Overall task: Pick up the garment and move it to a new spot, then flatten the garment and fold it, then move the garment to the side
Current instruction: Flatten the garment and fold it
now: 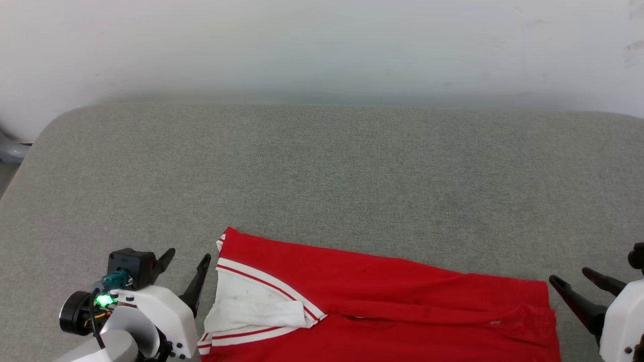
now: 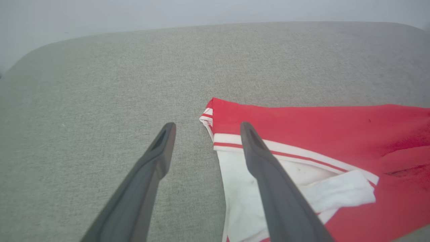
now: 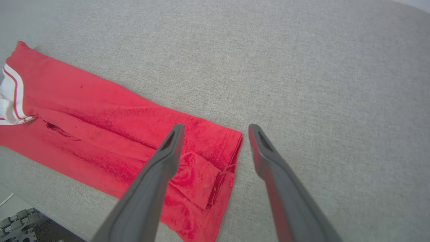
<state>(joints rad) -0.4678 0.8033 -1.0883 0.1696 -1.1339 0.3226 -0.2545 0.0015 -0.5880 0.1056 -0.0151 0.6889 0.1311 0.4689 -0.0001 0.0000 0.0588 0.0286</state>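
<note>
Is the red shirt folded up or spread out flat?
Folded: the garment lies as a long narrow strip, its white sleeve doubled on top.

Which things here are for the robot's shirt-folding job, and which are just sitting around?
For the job:
- the garment, red and white, lying folded
- left gripper, open
- right gripper, open

Just there:
- grey cloth surface under the garment
- white wall
- grey curved thing at the edge

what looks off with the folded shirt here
The garment lies slanted across the grey cushion, not square. Its white sleeve is crumpled with small dark specks, and a flap at the opposite end is turned over.
</note>
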